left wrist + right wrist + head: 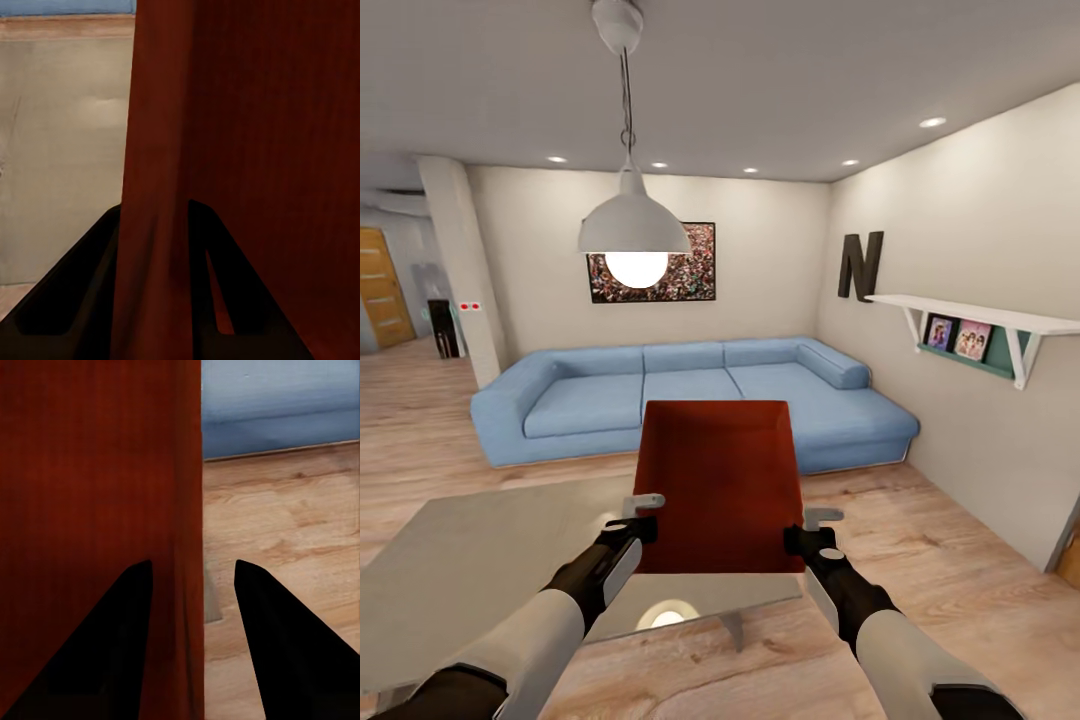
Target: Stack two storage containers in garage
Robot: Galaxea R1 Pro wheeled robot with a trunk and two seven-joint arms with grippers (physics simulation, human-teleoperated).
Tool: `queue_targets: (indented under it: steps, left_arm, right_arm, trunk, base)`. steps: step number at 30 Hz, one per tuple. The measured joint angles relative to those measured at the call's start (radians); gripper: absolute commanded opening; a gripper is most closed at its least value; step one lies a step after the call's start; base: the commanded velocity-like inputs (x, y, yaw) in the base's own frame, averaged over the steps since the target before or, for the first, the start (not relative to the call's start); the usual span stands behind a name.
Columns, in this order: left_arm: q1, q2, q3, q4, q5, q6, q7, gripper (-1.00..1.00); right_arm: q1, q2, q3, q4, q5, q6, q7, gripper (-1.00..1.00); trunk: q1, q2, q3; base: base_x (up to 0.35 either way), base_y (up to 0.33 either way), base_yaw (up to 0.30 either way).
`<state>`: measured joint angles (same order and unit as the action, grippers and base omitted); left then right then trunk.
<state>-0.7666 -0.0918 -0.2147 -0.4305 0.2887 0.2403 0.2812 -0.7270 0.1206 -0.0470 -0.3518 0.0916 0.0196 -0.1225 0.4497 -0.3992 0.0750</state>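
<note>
Both grippers [648, 512] [818, 530] clamping container [720, 480] walls

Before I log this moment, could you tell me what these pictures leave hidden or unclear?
- Head view: the red container, held between left gripper and right gripper, hides part of the grey table and of the blue sofa.
- Head view: the shelf photos are too small to read.
- Wrist views: the container's wall blocks most beyond it.
- Left wrist view: fingertips lost against the wall.

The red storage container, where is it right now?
In the head view the storage container sits centre, between the left gripper and right gripper, above the grey table.
</note>
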Motion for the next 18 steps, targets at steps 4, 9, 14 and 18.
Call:
queue_targets:
  steps: [4,9,14,18]
  left_arm:
    - [0.000,0.000,0.000,0.000,0.000,0.000,0.000,-1.00]
    - [0.000,0.000,0.000,0.000,0.000,0.000,0.000,-1.00]
    - [0.000,0.000,0.000,0.000,0.000,0.000,0.000,-1.00]
    - [0.000,0.000,0.000,0.000,0.000,0.000,0.000,-1.00]
  right_arm:
    - [0.000,0.000,0.000,0.000,0.000,0.000,0.000,-1.00]
    - [0.000,0.000,0.000,0.000,0.000,0.000,0.000,-1.00]
    - [0.000,0.000,0.001,0.000,0.000,0.000,-0.001,-1.00]
    - [0.000,0.000,0.001,0.000,-0.001,0.000,-0.001,-1.00]
  trunk:
    - [0.000,0.000,0.000]
    - [0.000,0.000,0.000]
    - [0.000,0.000,0.000]
    - [0.000,0.000,0.000]
  base:
    - [0.000,0.000,0.273]
    - [0.000,0.000,0.273]
    - [0.000,0.000,0.273]
    - [0.000,0.000,0.273]
